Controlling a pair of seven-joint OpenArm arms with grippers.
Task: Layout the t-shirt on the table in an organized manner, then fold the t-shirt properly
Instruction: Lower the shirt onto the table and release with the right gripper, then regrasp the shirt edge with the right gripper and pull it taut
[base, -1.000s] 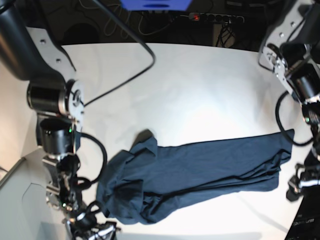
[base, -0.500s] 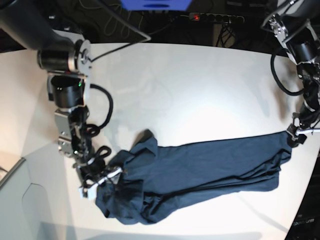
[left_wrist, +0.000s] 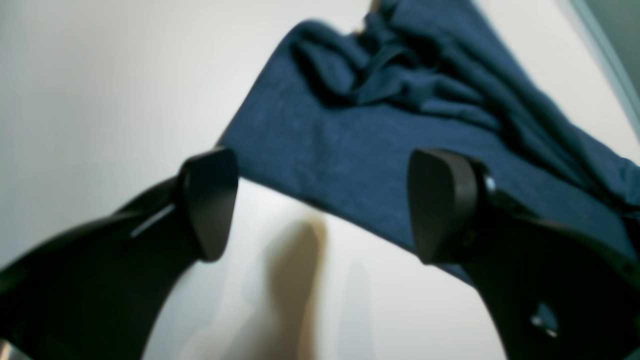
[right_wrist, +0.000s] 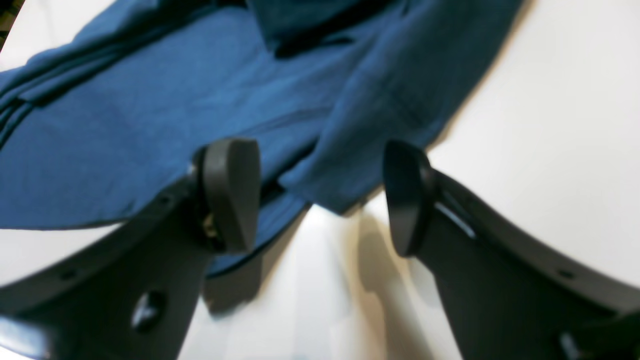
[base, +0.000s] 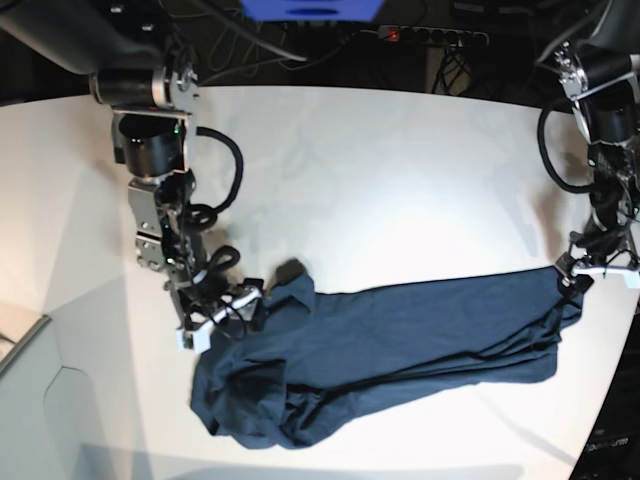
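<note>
The dark navy t-shirt (base: 400, 335) lies stretched across the white table (base: 400, 180), bunched and wrinkled at its left end. My right gripper (base: 218, 318) hovers open at that bunched left end. In the right wrist view a fold of the t-shirt (right_wrist: 200, 100) hangs between the spread fingers (right_wrist: 232, 192), and the right gripper (right_wrist: 320, 200) is not closed on it. My left gripper (base: 597, 272) is at the shirt's far right corner. In the left wrist view the left gripper (left_wrist: 325, 210) stands open over the hem of the t-shirt (left_wrist: 350, 150).
A grey-white box corner (base: 40, 400) sits at the lower left. A power strip (base: 430, 35) and cables lie behind the table's far edge. The table's curved edge runs close to the left arm on the right side.
Both arms have come in from the near edge to the shirt's two ends. The right gripper went up to the bunched left end, the left gripper to the right corner. The shirt barely moved.
</note>
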